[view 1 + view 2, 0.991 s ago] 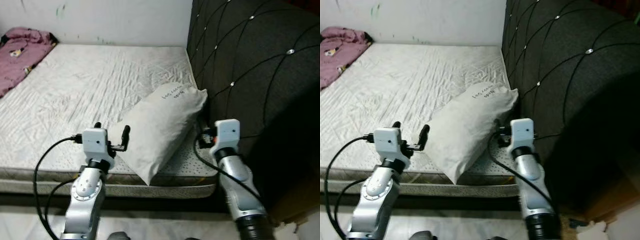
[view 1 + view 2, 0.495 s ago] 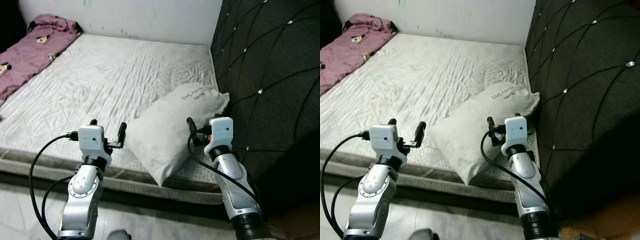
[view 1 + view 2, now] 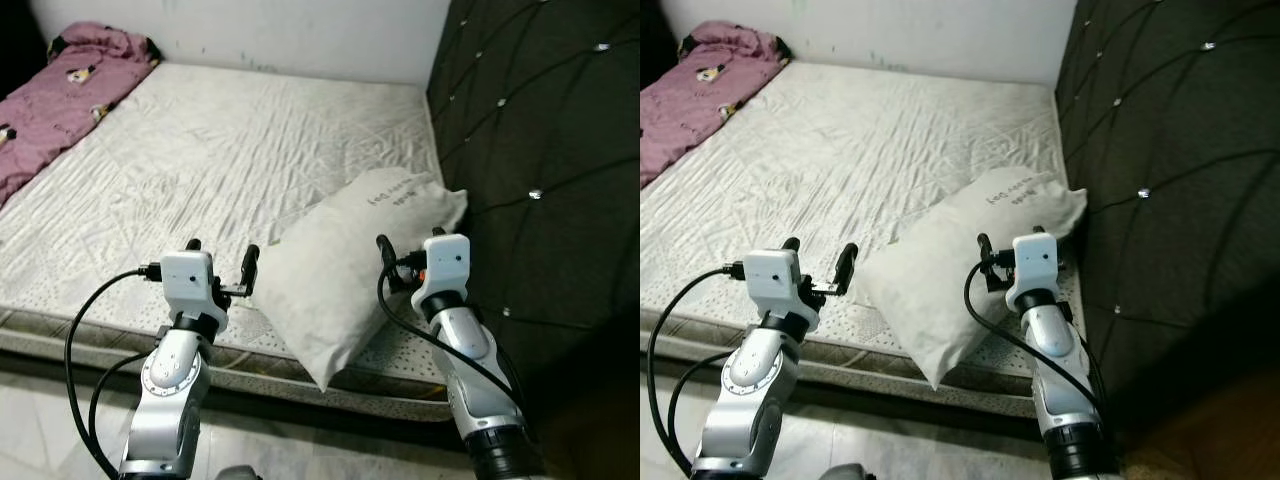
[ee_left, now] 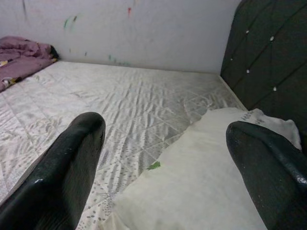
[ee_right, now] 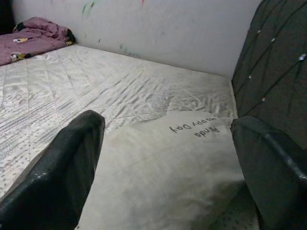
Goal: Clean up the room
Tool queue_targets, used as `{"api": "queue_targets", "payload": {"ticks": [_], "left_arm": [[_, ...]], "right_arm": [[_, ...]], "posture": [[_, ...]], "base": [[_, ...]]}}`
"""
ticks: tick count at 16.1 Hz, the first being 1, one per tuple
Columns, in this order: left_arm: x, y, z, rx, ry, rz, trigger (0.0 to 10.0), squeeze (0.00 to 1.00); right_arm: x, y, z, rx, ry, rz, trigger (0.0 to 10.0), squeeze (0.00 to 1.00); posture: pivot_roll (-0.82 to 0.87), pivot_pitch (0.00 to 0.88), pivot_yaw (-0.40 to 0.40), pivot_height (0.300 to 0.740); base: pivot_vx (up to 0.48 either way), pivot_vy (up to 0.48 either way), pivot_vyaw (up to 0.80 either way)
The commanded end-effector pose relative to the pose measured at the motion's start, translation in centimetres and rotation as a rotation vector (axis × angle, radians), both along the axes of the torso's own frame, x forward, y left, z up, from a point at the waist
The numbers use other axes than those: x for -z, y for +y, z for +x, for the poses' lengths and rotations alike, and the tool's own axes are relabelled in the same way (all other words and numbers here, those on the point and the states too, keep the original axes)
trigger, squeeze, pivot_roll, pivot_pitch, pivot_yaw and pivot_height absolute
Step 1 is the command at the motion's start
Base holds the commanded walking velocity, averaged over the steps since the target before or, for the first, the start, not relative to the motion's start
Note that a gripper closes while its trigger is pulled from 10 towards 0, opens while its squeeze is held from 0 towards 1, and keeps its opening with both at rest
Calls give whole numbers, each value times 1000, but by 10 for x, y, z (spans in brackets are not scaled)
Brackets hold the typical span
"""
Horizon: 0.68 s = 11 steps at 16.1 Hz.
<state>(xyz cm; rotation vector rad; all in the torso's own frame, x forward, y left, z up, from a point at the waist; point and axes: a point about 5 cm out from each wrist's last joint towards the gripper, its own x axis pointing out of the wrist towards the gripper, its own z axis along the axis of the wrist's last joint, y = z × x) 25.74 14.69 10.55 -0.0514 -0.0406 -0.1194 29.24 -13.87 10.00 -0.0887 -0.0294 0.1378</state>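
Both grippers, left gripper (image 3: 221, 260) and right gripper (image 3: 400, 262), are hovering spread beside the soft, light pillow (image 3: 340, 270), likely best pinched at opposite edges.

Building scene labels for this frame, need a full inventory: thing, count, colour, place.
pillow: 1, off-white with dark handwriting, on the mattress near its front edge, beside the headboard
mattress: 1, white quilted, bare, runs to the back wall
blanket: 1, pink-purple with small prints, bunched at the far left corner of the mattress
headboard: 1, dark tufted with shiny studs, along the right
wall: 1, white, with small paint marks, behind the bed
left claw: 1, black fingers, open, left of the pillow
right claw: 1, black fingers, open, at the pillow's right side
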Motion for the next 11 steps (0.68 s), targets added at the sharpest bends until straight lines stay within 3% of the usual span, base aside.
{"api": "queue_targets", "payload": {"ticks": [1,9,11], "left_arm": [[0,0,0,12,-2,5,10000,0],[0,-2,-1,35,-9,-3,10000,0],[4,0,0,4,26,5,10000,0]], "right_arm": [[0,0,2,-4,1,1,10000,0],[-1,0,3,-9,0,-6,10000,0],[0,0,2,-9,2,-8,10000,0]], "posture": [[47,0,-14,740],[47,0,-15,740],[48,0,-15,740]], "base": [[274,0,0],[347,0,0],[0,0,0]]}}
